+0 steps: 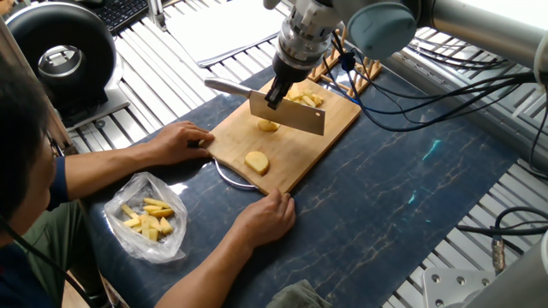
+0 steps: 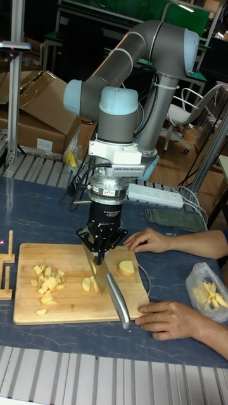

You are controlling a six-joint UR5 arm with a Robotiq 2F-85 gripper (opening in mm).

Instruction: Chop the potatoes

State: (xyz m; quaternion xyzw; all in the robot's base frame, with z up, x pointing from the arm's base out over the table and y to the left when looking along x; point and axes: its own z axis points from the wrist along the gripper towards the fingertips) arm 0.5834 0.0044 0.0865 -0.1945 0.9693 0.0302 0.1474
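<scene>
While clamped on the cleaver (image 1: 287,111), gripper (image 1: 276,94) hangs over the middle of the wooden cutting board (image 1: 334,128), fingers closed on the spine of the blade. From the fixed view: broad steel face of the blade side-on, handle sticking out to the left, edge just above a small potato piece (image 1: 268,126). Half hidden behind the blade there, a pile of chopped potatoes (image 1: 306,99) at the far end of the board. Laid out plainly in the tall fixed view instead: that same pile (image 2: 47,281) of small cubes, blade seen edge-on, cut pieces (image 2: 89,284) right beside it. Larger rounded potato chunk (image 1: 256,162) near the board's front edge, apart from the blade. Person's two hands, one (image 1: 180,141) at the board's corner, the other (image 1: 265,218) at its near edge. Clear plastic bag of yellow sticks (image 1: 147,217) on the dark mat, well away from the board.
</scene>
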